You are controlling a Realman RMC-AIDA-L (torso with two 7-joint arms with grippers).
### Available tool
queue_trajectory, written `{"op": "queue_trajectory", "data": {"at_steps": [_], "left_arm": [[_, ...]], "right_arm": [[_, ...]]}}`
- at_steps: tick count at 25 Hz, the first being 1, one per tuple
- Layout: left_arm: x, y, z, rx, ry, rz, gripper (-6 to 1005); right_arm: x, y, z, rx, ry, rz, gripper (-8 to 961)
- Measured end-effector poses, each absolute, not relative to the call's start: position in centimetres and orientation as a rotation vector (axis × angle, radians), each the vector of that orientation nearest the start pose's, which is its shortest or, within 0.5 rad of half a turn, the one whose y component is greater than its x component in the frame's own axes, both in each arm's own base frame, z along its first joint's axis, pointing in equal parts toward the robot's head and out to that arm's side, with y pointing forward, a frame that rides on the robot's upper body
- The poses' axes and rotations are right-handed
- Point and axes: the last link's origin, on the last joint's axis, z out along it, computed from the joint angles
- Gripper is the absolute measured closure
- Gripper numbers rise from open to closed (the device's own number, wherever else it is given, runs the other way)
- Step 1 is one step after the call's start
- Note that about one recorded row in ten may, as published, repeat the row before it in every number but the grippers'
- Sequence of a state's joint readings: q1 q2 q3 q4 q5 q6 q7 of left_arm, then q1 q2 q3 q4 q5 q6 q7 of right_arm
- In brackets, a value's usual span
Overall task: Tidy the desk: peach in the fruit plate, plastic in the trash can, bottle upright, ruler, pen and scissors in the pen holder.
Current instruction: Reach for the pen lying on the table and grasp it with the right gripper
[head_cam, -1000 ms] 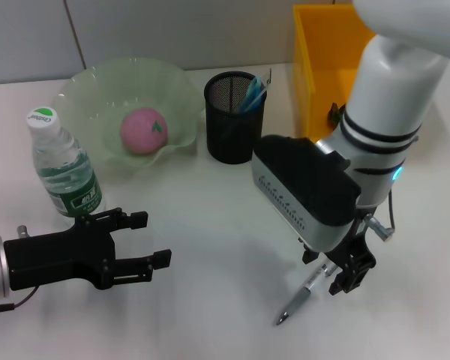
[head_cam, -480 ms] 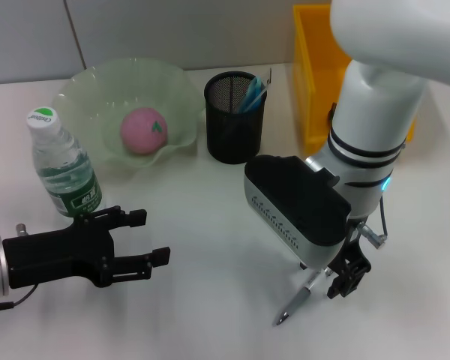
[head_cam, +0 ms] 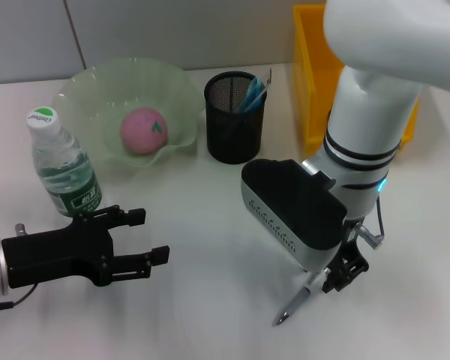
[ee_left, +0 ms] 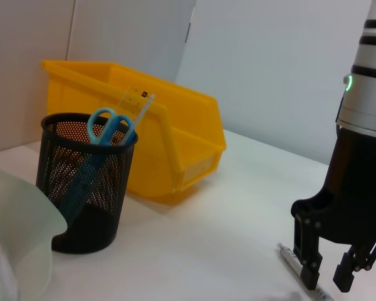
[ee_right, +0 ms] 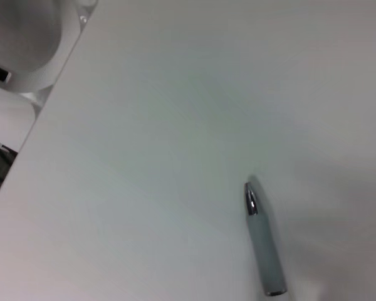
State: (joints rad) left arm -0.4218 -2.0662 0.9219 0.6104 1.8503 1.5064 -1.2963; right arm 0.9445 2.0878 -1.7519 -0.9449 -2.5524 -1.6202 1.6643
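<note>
White desk point(head_cam: 210, 217), pale wall panels behind; items listed from the robot's left to its right.

Left gripper point(head_cam: 139, 238): parked low over the desk's left near edge, fingers spread, holding nothing.

Bottle point(head_cam: 60, 166): upright, white cap on, just beyond the left gripper.

Fruit plate point(head_cam: 90, 94): pale green, wavy rim, with the peach point(head_cam: 143, 130) lying in it.

Pen holder point(head_cam: 234, 116): black mesh, centre rear; scissors point(ee_left: 109, 125) and ruler point(ee_left: 138, 103) already standing inside.

Pen point(head_cam: 294, 304): silver, flat on the desk near the front edge, tip toward the camera.

Right gripper point(head_cam: 343, 271): down at the pen's rear end, fingers parted, one on either side of the barrel in the left wrist view; contact cannot be confirmed.

Trash can point(head_cam: 315, 67): yellow bin, rear right.

Handling note, as judgement: the step in hand is grasping the pen. Centre the barrel between the fingers before closing, since it may roll. Grip toward the rear end, lift straight, tilt tip-down, and lower it into the holder clear of the scissors.
</note>
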Motion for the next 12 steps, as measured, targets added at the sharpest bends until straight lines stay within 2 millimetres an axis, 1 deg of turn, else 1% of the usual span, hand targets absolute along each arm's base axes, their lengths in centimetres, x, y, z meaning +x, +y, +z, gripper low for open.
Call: {"op": "queue_trajectory", "data": {"at_steps": [12], "left_arm": [[-28.05, 29.82, -2.46, -2.780, -0.634, -0.676, 172]], "right_arm": [[15.19, 34.04, -7.96, -3.079, -0.788, -1.234, 597]]}}
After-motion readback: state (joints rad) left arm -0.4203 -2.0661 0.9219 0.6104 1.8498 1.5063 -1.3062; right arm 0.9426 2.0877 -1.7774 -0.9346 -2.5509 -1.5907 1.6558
